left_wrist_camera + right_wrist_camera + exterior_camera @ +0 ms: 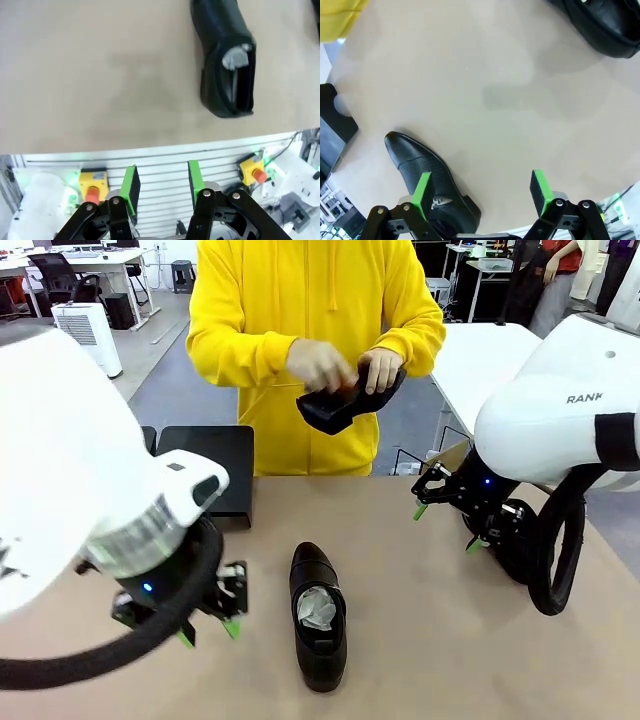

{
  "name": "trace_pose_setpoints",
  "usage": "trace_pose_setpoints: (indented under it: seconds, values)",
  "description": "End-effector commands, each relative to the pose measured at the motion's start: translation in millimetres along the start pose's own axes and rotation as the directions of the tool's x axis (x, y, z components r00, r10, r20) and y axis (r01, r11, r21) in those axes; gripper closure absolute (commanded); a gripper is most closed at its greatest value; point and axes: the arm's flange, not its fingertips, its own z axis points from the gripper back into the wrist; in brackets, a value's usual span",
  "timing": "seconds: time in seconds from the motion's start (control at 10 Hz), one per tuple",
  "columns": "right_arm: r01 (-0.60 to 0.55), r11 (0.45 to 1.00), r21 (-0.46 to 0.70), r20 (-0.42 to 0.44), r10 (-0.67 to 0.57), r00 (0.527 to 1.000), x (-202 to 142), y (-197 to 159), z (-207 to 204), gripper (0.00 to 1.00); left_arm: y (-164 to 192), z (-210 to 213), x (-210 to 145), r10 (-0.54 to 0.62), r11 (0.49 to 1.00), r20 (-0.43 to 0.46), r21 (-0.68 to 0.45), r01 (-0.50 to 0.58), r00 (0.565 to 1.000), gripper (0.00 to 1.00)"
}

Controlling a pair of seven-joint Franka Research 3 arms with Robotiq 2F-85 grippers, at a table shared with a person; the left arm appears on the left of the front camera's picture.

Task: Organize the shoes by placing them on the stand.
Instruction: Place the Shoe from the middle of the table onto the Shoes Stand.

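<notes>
Little of the job looks done. The stand sits at the far left of the desk, and its flat black top is bare wherever it shows, with no shoe on it. So every shoe in sight is left to place.

The middle shoe lies on the desk well apart from the stand, toe pointing toward the person and heel toward the robot. The held shoe is off the desk altogether, gripped in the person's hands at chest height. A third shoe lies on the desk at the top edge of the right wrist view.

The left gripper hangs low just beside the middle shoe, its fingers parted and holding nothing. The right gripper is over the right side of the desk, its fingers spread wide and also empty.

The middle shoe is a glossy black low-cut dress shoe with a tapered toe. A perforated panel crosses its upper, the lining is dark, and crumpled white paper is stuffed in the opening.
</notes>
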Motion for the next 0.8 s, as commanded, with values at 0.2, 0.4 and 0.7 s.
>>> trace_pose_setpoints:
  seconds: [0.2,0.4,0.7]
  values:
    - [-0.024,1.0,-0.003,-0.003,0.024,1.0,1,2,3,0.0,-37,-50,19,-0.048,0.997,0.018,-0.063,0.049,0.999,0.47]
    - [-0.024,1.0,-0.003,-0.003,0.024,1.0,1,2,3,0.0,-45,-63,35,-0.103,0.991,0.007,-0.08,0.103,0.995,0.47]
    - [-0.024,1.0,-0.003,-0.003,0.024,1.0,1,2,3,0.0,-60,-84,47,-0.146,0.988,-0.016,-0.055,0.145,0.989,0.47]
